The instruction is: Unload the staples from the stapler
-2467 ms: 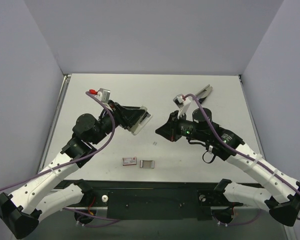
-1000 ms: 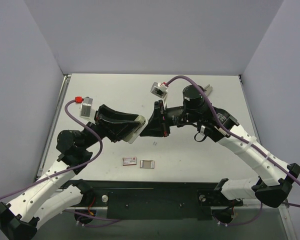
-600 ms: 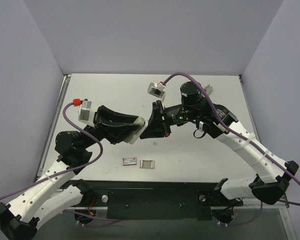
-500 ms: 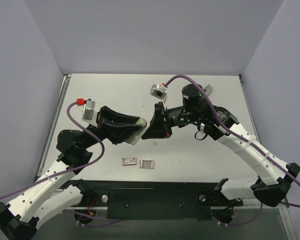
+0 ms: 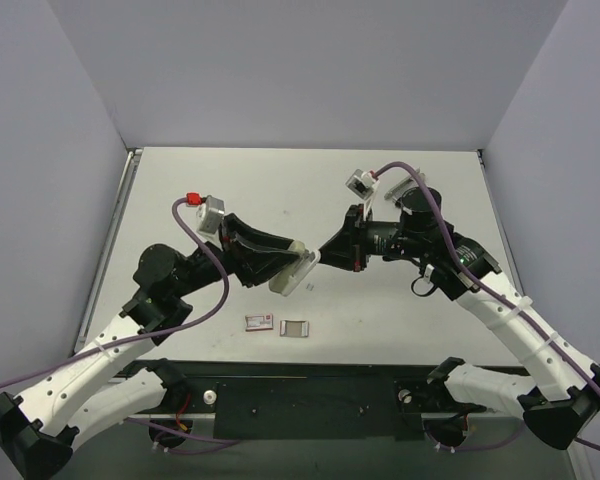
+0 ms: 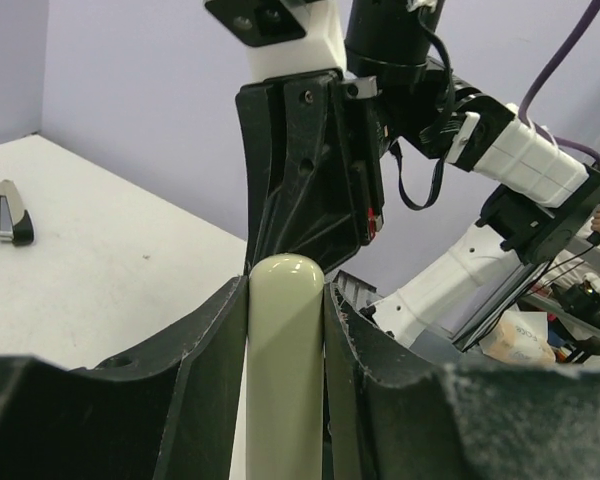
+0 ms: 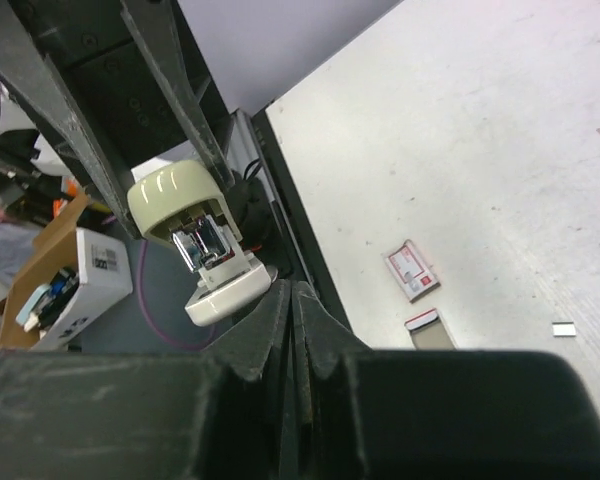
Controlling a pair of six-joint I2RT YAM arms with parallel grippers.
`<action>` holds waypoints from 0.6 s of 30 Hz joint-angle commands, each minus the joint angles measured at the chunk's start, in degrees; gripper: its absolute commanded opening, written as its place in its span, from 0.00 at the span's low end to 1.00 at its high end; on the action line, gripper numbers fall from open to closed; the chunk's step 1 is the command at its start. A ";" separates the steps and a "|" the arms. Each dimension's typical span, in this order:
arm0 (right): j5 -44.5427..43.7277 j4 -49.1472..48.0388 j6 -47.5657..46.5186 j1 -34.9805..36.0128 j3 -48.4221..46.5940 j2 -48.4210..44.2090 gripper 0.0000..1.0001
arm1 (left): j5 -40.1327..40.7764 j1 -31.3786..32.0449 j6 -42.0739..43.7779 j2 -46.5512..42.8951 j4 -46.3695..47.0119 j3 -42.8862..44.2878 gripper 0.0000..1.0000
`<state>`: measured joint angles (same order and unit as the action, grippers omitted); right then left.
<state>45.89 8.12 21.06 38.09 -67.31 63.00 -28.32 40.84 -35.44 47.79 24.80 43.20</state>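
Where pale lavender walls close in on three sides, the white, faintly speckled desk (image 5: 230,190) carries a small red-and-white box (image 5: 258,322) near its front edge. Since half a second ago both arms have swung rightward. The left claw (image 6: 285,290), partly open, pinches the stapler (image 6: 283,380) above the desk, a smooth, round-ended grey-green bar with bright metal inside. The matte black right claw (image 5: 328,252) is fully closed on nothing, its tip just before the stapler.

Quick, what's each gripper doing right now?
Left gripper: closed on the stapler, fingers on either side of its pale shell.
Right gripper: shut, nothing visibly held, pointed at the stapler.
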 commanded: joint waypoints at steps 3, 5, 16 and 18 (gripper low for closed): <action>-4.31 -7.42 2.50 -3.36 3.06 -4.72 0.00 | 7.04 0.82 5.46 0.99 -8.18 5.57 0.00; -8.43 -3.93 0.75 -4.07 4.02 -5.43 0.00 | 11.60 0.73 7.83 1.34 -10.99 6.71 0.00; -33.93 5.42 1.53 -4.34 9.12 -5.96 0.00 | 39.21 -0.41 18.82 12.67 -21.81 16.82 0.00; -34.55 5.33 2.06 -4.42 10.53 -6.05 0.00 | 40.97 -2.51 19.88 15.74 -21.98 18.06 0.00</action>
<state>17.61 12.38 21.93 34.04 -58.81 57.65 3.05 40.88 -20.23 59.59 3.99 56.86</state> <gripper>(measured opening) 0.001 0.423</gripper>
